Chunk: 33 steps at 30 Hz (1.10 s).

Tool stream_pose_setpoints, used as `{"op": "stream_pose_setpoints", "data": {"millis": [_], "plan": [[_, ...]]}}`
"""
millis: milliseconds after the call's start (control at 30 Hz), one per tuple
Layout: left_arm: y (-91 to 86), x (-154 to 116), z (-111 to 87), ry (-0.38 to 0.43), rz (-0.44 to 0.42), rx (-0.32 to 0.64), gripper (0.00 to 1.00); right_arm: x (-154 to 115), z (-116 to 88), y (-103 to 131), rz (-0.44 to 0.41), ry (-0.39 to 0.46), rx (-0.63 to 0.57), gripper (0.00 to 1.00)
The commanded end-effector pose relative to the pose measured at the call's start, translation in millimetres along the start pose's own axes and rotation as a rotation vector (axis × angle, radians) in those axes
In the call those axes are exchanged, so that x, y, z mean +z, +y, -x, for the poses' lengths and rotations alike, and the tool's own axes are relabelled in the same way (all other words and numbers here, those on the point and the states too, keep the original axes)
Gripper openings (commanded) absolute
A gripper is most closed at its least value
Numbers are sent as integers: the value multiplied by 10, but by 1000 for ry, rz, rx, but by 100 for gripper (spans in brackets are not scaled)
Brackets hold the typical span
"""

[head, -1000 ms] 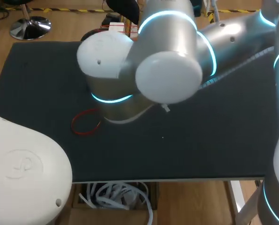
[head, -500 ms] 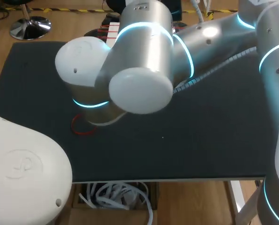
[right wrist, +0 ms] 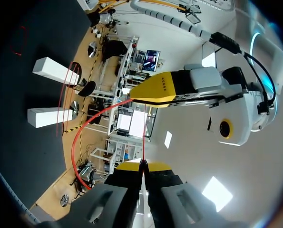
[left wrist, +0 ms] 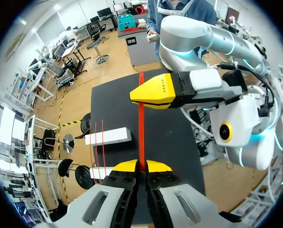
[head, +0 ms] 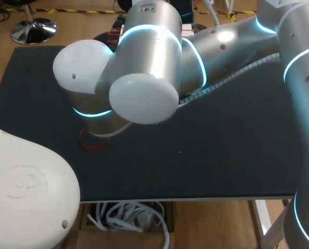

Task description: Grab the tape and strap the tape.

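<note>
While hidden overhead, tape point(left wrist: 141, 124) in left end effector point(left wrist: 141, 165)

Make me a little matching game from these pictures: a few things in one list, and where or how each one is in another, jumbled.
Things:
1 left hand
2 red strap
3 white block
4 red loop

Places or states:
A half hidden under the right arm
B shut on the red strap
C runs straight from the left hand to the right hand
D on the table, off to the strap's side

Pairs: 1B, 2C, 3D, 4A.
</note>
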<state>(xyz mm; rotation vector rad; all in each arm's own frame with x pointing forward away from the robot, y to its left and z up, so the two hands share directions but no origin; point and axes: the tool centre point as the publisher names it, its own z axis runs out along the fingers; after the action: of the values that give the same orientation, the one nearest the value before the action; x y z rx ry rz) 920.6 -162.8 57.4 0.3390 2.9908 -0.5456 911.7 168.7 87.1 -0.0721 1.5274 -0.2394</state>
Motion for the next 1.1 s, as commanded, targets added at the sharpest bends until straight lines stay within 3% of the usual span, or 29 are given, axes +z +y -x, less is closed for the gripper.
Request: {"op": "stream_pose_setpoints", "data": {"millis": [33, 1100], "plan": [[-3, -13, 2, 3, 4, 0, 0, 4, 36, 23, 0, 8, -6, 0], [-3, -13, 2, 3, 4, 0, 0, 13, 7, 143, 9, 20, -35, 0]]}}
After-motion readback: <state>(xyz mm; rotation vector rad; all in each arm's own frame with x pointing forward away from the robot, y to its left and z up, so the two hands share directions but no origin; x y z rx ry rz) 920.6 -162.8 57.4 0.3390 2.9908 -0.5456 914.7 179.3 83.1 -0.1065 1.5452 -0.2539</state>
